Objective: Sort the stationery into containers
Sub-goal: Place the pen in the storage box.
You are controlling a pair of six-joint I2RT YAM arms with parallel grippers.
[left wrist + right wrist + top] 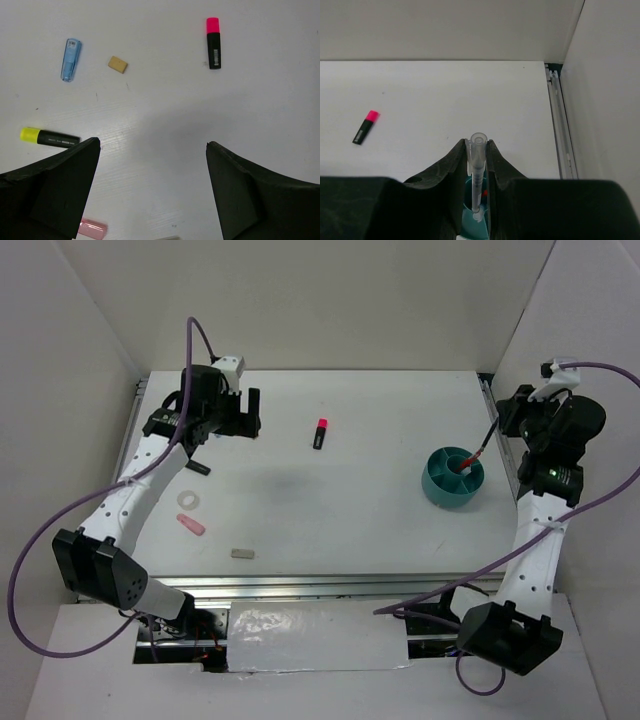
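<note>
The right pincer is closed tight on a clear pen whose lower tip is above the teal cup. Seat the tip in one compartment before release. The left pincer is fully open and empty, above loose items on the worktop.

Bright, even, diffuse light fills all three views and leaves the white table free of hard glare. One faint, soft-edged grey shadow lies near the table's middle. In the wrist views the left tool and right tool read as near-featureless black, slightly soft at the edges.
</note>
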